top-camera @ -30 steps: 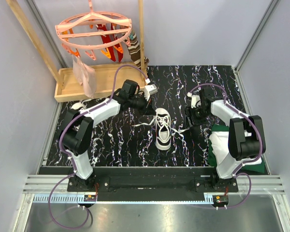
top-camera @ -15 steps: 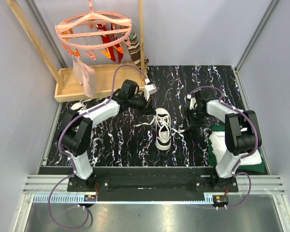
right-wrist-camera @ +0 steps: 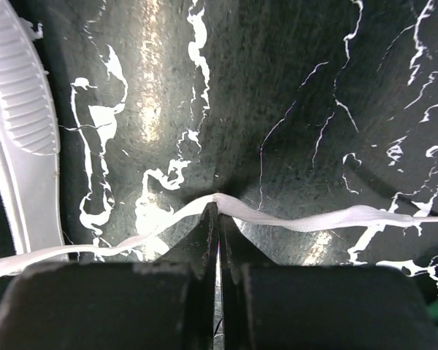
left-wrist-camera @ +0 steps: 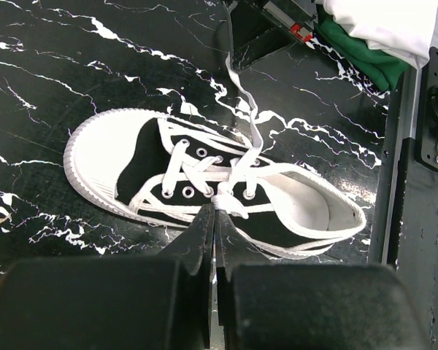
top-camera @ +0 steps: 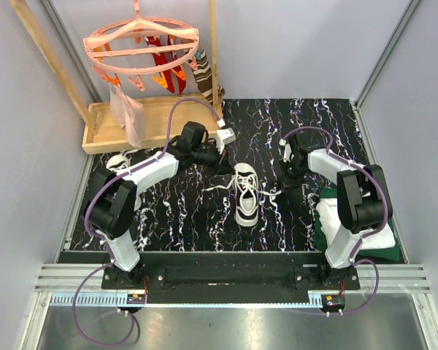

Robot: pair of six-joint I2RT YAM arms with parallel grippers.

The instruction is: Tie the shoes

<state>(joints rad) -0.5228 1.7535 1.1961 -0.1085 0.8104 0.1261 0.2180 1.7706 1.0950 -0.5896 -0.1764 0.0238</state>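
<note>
Pinching lace (right-wrist-camera: 314,219), right gripper (right-wrist-camera: 217,209), just right of shoe (top-camera: 247,195)

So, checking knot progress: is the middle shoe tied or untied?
Untied: the shoe shows no bow; one lace runs out, pinched by the right gripper.

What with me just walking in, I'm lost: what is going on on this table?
Two robot arms are working on the laces of a black sneaker lying in the middle of the table. The right gripper is shut on one white lace, pinching it beside the sneaker. The left gripper is shut close to the eyelets; whether it grips a lace is unclear. The laces trail loose and no bow shows yet.
</note>
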